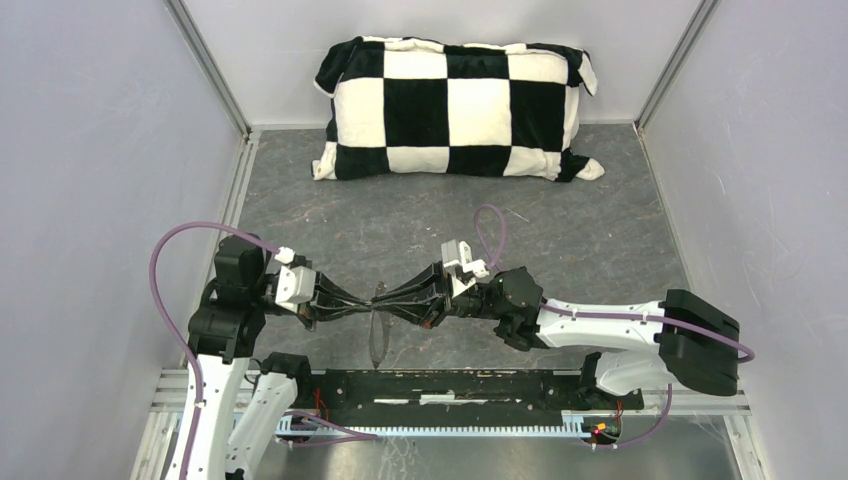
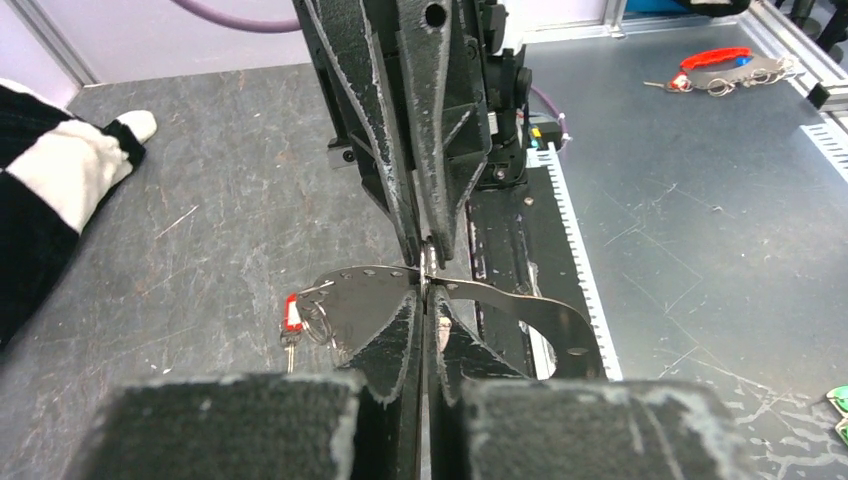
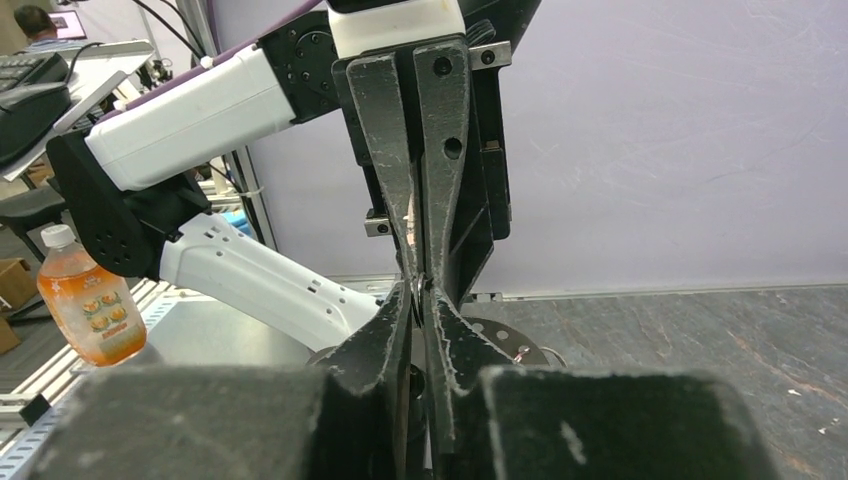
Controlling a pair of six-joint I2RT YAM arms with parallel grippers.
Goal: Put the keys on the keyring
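The grey table (image 1: 600, 200) carried a checkered pillow (image 1: 455, 105) against its far wall, well apart from the work. The action sat near the front edge, where the two grippers met nose to nose above the surface. The left gripper (image 2: 426, 305) was clamped tight, with the edge of the keyring (image 2: 365, 290) pinched between its tips. The right gripper (image 3: 420, 300) came at the same spot from the opposite side, its jaws drawn together on the metal with only a sliver of gap. The double pinch probably served to steady the keyring and work its end apart, so that a key could slide on. The keyring read as a curved grey band pierced with small holes. It was lifted clear of the table and spread to either side of the pinch, hanging edge-on below the tips in the overhead view. The red key (image 2: 293, 312) dangled on a small loop at the band's outer end, just beside the left gripper but not between its fingers. The black key could not be made out.
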